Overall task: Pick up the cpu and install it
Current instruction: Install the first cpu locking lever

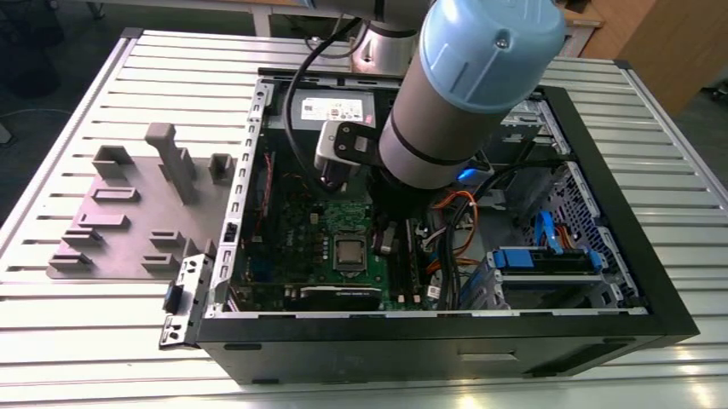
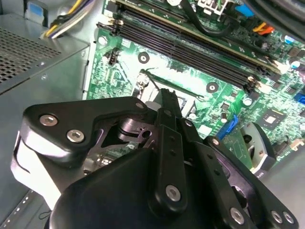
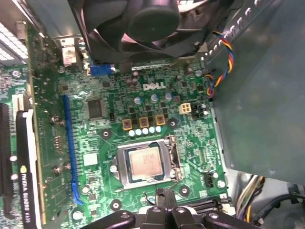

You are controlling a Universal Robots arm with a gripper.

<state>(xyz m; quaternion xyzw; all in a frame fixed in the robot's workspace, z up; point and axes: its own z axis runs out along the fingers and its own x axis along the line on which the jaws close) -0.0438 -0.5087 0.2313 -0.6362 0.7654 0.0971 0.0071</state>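
Observation:
The cpu [image 3: 145,162] lies flat in its socket on the green motherboard [image 3: 95,138], its silver top showing inside the metal frame [image 3: 121,164]. In the exterior view the cpu [image 1: 347,251] sits near the front of the open computer case [image 1: 615,281]. My gripper [image 3: 166,194] hovers just beside the socket, fingers together and holding nothing. In the second wrist view the gripper [image 2: 169,98] points down at the board over the socket area, and its black body hides most of the socket. The arm [image 1: 455,94] reaches down into the case.
A black fan [image 3: 143,24] overhangs the board. A graphics card [image 3: 19,167] lies along one side, memory slots [image 2: 190,47] on the other. Orange and black cables [image 1: 455,221] and the grey power supply wall [image 3: 257,95] crowd the case. A grey fixture plate [image 1: 125,213] lies outside on the exterior view's left.

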